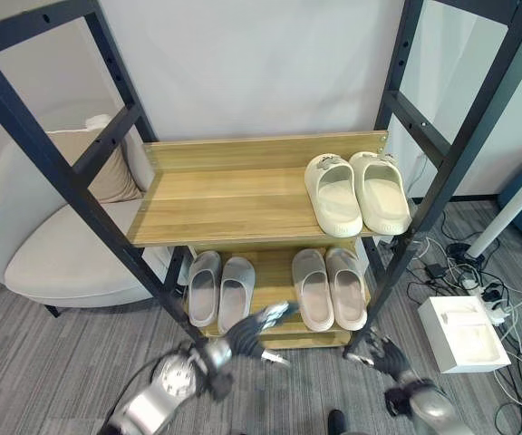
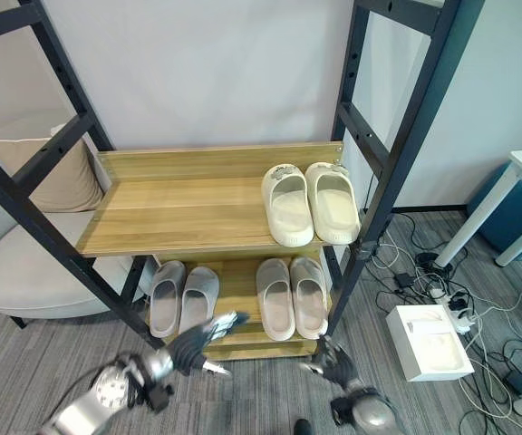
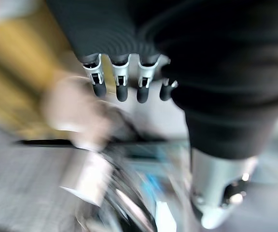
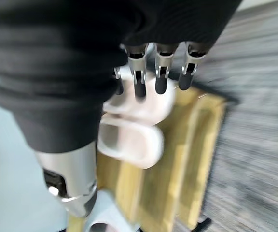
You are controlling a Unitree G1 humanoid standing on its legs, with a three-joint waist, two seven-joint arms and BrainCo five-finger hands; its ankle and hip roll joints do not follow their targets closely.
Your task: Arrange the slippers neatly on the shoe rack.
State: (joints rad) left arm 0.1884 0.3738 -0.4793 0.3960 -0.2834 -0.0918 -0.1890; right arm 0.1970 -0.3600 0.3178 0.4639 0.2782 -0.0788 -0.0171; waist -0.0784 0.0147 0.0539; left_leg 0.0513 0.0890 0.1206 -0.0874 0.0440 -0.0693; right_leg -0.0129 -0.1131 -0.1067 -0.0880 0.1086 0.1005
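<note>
Grey carpet before shoe rack [image 1: 261, 195] — both hands, left [image 1: 243, 337] and right [image 1: 381, 352], fingers relaxed, empty; cream slippers [image 1: 358, 192] likely light, soft — best pinched at strap.

Bright even light; blurred wrist views

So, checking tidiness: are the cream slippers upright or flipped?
Upright. The cream slippers sit side by side on the upper shelf, soles down, their foot openings facing up.

Left hand [image 3: 129, 58], fingers [image 3: 122, 84] straight and empty, above a blurred pale slipper [image 3: 74, 111].
</note>
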